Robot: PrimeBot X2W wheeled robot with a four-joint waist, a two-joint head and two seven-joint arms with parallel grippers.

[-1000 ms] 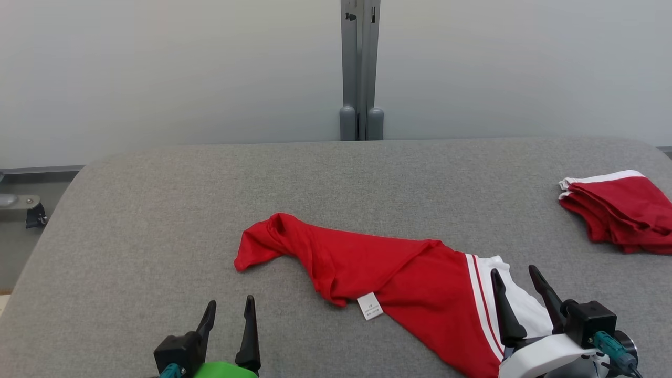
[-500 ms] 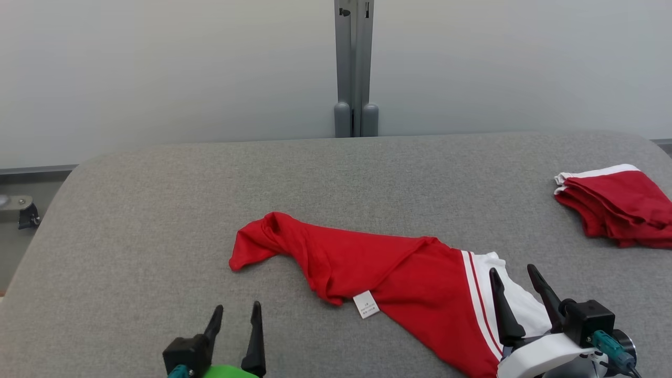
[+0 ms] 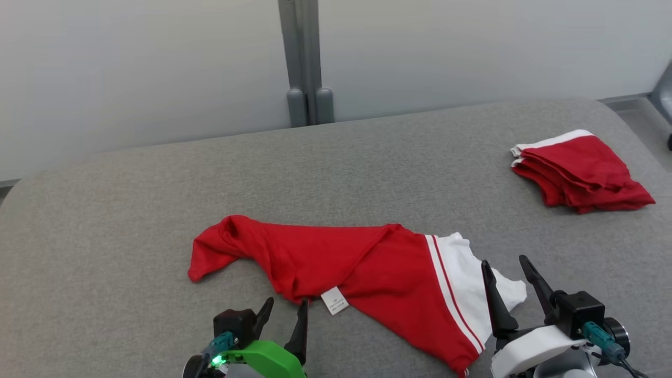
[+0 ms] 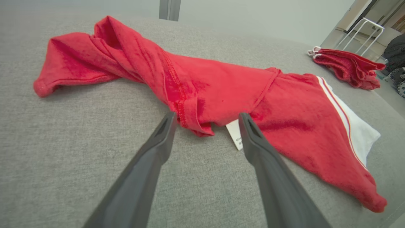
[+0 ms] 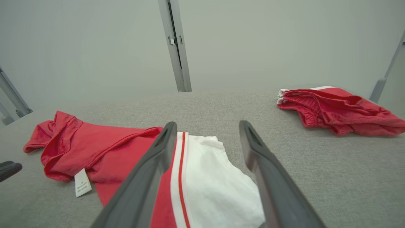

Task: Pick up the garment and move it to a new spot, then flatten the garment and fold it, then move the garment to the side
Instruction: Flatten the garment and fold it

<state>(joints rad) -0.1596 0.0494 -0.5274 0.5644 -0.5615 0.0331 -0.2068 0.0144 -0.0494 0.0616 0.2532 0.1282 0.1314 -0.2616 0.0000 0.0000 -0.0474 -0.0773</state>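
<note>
While the head view takes in only part of the table (image 3: pixel 131 173), it shows the red garment (image 3: pixel 336 262) lying crumpled and drawn out across the near middle, its white, striped end toward the robot's right. The left gripper (image 3: pixel 287 302) has its fingers spread wide with nothing held, tips just short of the garment's near edge beside the white label (image 3: pixel 334 300). The right gripper (image 3: pixel 504 261) is equally wide and empty, poised over the white end; I cannot tell whether it touches the cloth.

The left wrist view brings out a stitched hem (image 4: pixel 177 95) on a turned-over flap that ends between that gripper's fingertips, and, beyond the table's corner, a white wire stand (image 4: pixel 364 31). The right wrist view puts the white band and its thin red stripe between its own fingers, with the other arm's dark fingertip (image 5: pixel 9 169) at the left edge.

The table is grey, fabric-covered and round-cornered. A folded pile (image 3: pixel 577 170) of red and white cloth sits at its far right, well apart from the garment. Behind stands a plain pale wall (image 3: pixel 131 63) and a grey upright post (image 3: pixel 304 52).
</note>
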